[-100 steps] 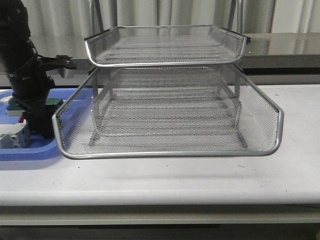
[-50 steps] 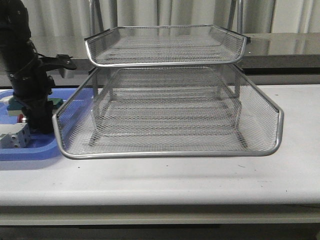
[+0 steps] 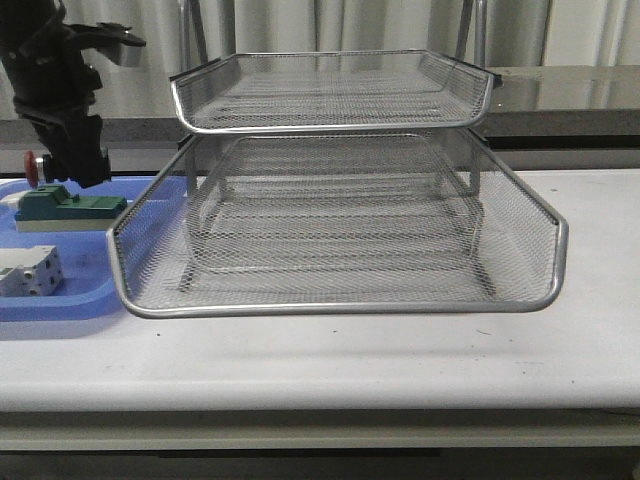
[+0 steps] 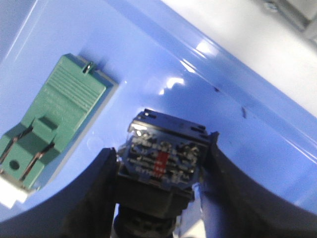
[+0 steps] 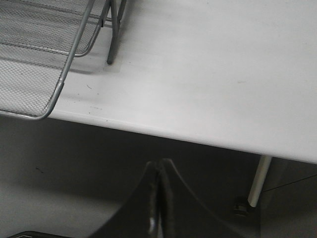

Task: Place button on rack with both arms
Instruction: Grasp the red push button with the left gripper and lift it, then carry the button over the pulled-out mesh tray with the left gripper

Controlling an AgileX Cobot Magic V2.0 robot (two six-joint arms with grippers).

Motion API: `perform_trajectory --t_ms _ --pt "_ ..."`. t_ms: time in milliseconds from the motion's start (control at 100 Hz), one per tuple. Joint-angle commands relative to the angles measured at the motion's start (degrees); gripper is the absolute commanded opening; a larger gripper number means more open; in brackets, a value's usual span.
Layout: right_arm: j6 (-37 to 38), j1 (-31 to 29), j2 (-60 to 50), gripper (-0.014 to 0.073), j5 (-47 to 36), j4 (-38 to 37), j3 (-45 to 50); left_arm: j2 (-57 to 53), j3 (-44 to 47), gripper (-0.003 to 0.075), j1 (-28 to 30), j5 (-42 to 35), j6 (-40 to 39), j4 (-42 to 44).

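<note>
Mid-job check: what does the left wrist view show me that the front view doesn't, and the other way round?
Only the left wrist view: the black body of the button clamped between the left gripper's fingers, held above the blue tray.

Only the front view: the rack, its mesh tiers holding nothing visible, a white block in the tray, and the button's red cap raised well above the tray.

Both: the button in the gripper, the green block, the blue tray.

The white table (image 3: 400,350) carries two things directly — the silver wire-mesh rack (image 3: 340,290) and, touching its left side, the blue plastic tray (image 3: 50,300).
</note>
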Motion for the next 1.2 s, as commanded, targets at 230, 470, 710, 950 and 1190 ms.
perform_trajectory --t_ms 230,470,710,950,1190 --pt "0.01 -0.21 0.36 -0.0071 -3.45 -0.54 -1.95 -9.43 -2.38 -0.0013 -0.08 4.41 -9.24 0.95" --pt "0.01 -0.21 0.36 -0.0071 -3.45 -0.54 -1.95 -15.77 2.42 -0.0013 -0.89 4.41 -12.69 -1.07" --pt "0.01 -0.21 0.36 -0.0071 -3.45 -0.54 -1.95 -24.75 14.19 -0.0013 -4.83 4.41 -14.79 -1.18" --pt "0.01 -0.21 0.36 -0.0071 -3.45 -0.54 -1.95 -31.58 22.58 -0.0013 -12.2 4.41 -16.87 -1.9" --pt "0.01 -0.21 0.36 -0.0071 -3.45 -0.49 -1.95 -31.63 23.61 -0.0013 -22.16 3.02 -17.01 -5.16"
